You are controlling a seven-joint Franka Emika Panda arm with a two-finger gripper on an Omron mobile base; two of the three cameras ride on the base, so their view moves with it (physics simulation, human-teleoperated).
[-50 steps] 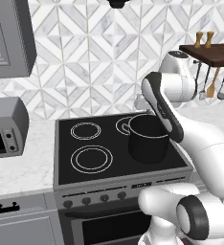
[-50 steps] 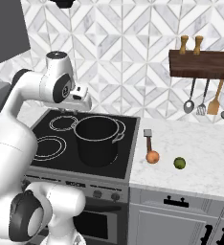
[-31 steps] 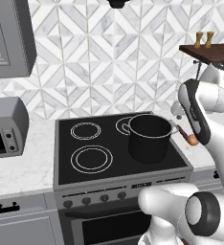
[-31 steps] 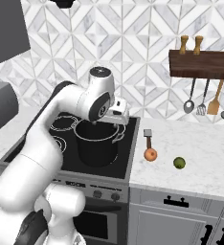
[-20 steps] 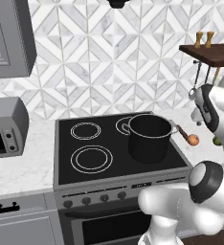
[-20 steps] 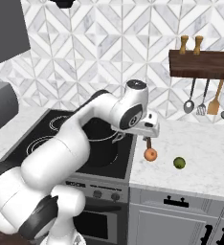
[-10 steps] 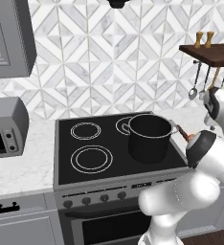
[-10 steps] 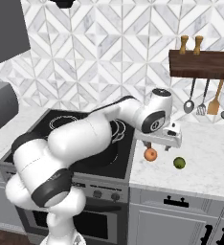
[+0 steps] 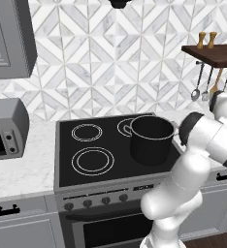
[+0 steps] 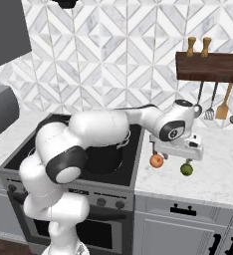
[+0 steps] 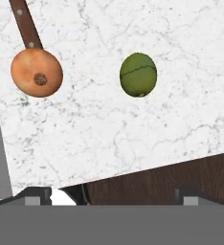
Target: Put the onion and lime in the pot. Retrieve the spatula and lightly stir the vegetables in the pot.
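Hand view looks straight down on the marble desk (image 11: 181,57): lime (image 11: 138,74) sits nearly centred ahead of the end effector, onion (image 11: 37,72) off to one side of it, abt level w/ the lime, the two well apart. Brown handle of the spatula (image 11: 26,24) runs away from the onion and seems to touch its far side; blade end can't be made out here. Right base view has the end effector (image 10: 180,151) hanging above the desk, between onion (image 10: 157,160) and lime (image 10: 186,170), touching neither; its fingers are spread wide w/ nothing between them. Pot (image 9: 151,139) stands on the stove beside the desk, on the onion's side of the end effector and further off than either veg; in the right base view it's mostly hidden behind the arm. Handling, as a guess: lime is small, firm, smooth-skinned and round, so light but prone to roll or squirt out if pinched off-centre; best taken across its short middle, fingers either side of the widest part, coming straight down. Onion is bigger, stiff, papery skin likely a bit slick; grip across the equator too, and watch the spatula handle lying against it, since a finger coming down on that side could knock or trap it. Neither looks fragile, moderate squeeze should do. Either could be first; lime is better lined up.
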